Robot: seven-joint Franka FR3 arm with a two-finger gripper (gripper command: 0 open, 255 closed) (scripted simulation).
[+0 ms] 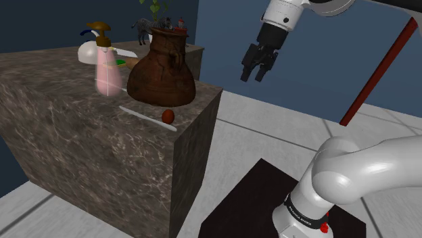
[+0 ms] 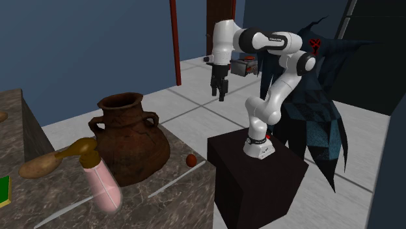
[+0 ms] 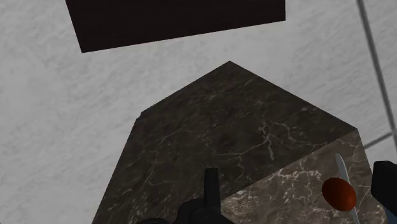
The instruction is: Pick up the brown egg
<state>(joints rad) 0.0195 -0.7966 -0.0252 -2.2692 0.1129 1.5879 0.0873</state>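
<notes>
The brown egg (image 1: 168,117) is a small reddish-brown ball lying near the corner of the dark marble counter (image 1: 81,135), beside a thin white utensil (image 1: 143,115). It also lies on the counter (image 2: 185,185) as the egg (image 2: 191,160), just right of the jug in the second exterior view. My black gripper (image 1: 252,73) hangs open in the air, well above and off to the shoulder view's right of the counter's corner, touching nothing. From the wrist, the egg (image 3: 338,193) lies far below, close to one of my fingers (image 3: 385,181); the gripper (image 3: 298,191) holds nothing.
A big brown two-handled jug (image 1: 162,71) stands just behind the egg, with a pink pump bottle (image 1: 106,64) beside it. Further back are a white teapot-like vessel (image 1: 86,51) and a plant (image 1: 157,10). A red pole (image 1: 379,71) leans at the right. The black stand (image 2: 260,172) sits beside the counter.
</notes>
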